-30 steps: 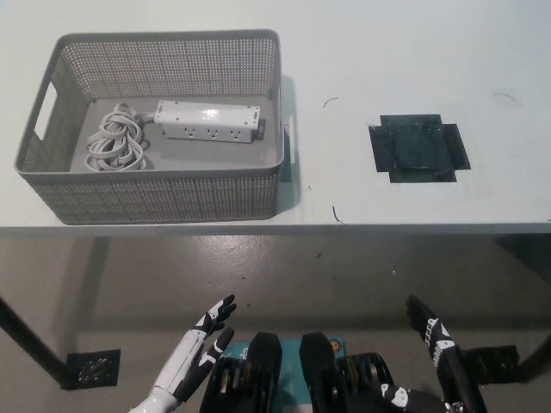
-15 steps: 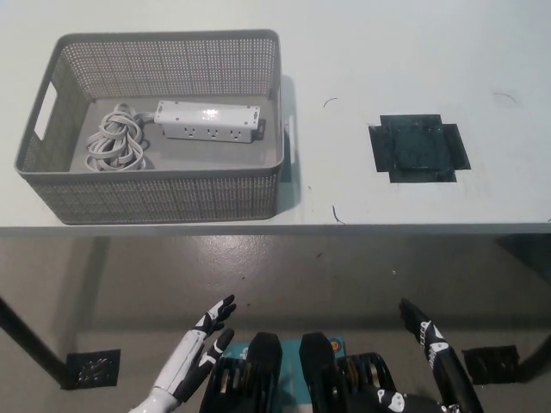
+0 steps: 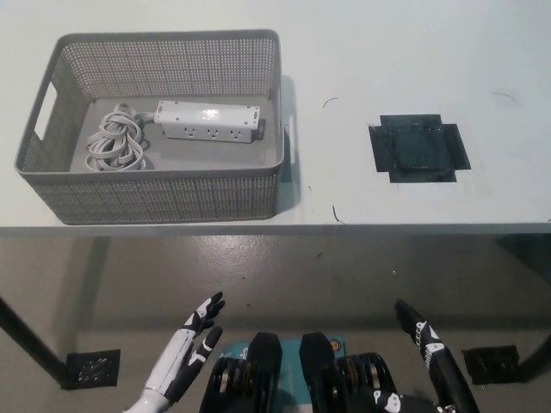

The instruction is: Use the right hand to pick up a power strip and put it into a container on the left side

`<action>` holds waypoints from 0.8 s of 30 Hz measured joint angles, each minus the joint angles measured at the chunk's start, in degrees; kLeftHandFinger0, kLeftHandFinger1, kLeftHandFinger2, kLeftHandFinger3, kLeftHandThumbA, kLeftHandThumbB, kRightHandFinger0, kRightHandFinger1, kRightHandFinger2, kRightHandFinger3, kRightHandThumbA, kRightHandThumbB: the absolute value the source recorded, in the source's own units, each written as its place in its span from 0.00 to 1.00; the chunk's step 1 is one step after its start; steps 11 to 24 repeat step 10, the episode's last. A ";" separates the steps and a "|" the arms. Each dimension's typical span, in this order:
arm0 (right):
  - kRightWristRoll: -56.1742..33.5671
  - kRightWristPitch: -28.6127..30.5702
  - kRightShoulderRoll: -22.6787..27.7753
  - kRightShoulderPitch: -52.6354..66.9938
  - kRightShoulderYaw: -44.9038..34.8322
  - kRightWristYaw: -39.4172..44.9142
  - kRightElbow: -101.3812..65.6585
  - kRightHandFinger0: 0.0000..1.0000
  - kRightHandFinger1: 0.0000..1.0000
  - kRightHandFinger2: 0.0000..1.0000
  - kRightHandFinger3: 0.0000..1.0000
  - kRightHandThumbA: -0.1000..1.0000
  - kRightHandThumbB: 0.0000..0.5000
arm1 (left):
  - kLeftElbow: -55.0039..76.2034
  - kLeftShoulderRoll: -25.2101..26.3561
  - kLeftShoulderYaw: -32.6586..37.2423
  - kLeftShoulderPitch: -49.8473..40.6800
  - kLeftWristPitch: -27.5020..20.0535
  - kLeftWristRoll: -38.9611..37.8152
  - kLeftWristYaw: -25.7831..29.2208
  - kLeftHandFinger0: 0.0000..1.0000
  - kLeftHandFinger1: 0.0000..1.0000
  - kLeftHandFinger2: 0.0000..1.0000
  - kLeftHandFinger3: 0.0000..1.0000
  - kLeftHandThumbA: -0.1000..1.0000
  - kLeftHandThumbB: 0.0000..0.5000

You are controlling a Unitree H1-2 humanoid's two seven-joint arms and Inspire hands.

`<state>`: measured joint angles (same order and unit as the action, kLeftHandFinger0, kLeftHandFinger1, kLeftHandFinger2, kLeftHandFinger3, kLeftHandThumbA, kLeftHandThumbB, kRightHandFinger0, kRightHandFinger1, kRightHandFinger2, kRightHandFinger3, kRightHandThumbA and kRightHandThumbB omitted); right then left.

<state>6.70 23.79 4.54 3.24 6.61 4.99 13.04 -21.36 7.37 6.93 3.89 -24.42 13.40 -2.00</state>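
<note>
1. Grey container (image 3: 155, 194) on table (image 3: 387, 52), far left; power strip (image 3: 207, 121) flat inside, coiled cord (image 3: 114, 144) at its left end.
2. Left hand (image 3: 185, 357) low, near left, below table edge; fingers spread, holding nothing.
3. Black taped patch (image 3: 419, 149) right on table.
4. Right hand (image 3: 426, 344) near right, fingers apart, empty.

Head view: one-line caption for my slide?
Power strip lies in the grey basket; both robot hands, left and right, open below the table edge.

A lab or workshop is suggested by a bare white table (image 3: 413, 52), taped black square (image 3: 419, 151) and concrete floor (image 3: 327, 275).
</note>
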 measured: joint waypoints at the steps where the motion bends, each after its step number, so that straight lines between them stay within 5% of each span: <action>1: -0.01 0.00 -0.03 0.01 0.00 -0.01 -0.18 1.00 1.00 1.00 1.00 1.00 0.59 | 0.37 -0.03 -0.20 -0.15 -0.02 -0.34 0.00 1.00 1.00 1.00 1.00 1.00 0.25; 3: -0.12 0.00 -0.10 0.21 -0.02 -0.01 -1.48 1.00 1.00 1.00 1.00 1.00 0.57 | 2.50 -0.19 -0.80 -0.86 0.04 -0.93 -0.02 1.00 1.00 1.00 1.00 1.00 0.29; 6: -0.76 0.00 -0.25 0.31 -0.13 0.03 -3.39 1.00 1.00 1.00 1.00 1.00 0.55 | 7.79 -0.47 -1.56 -1.83 1.38 -2.20 -0.11 1.00 1.00 1.00 1.00 1.00 0.17; 24: -1.41 0.02 -0.59 -0.06 -0.61 0.00 -4.82 1.00 1.00 1.00 1.00 1.00 0.51 | 14.95 -0.64 -2.60 -2.19 3.73 -3.96 -0.30 1.00 1.00 1.00 1.00 1.00 0.19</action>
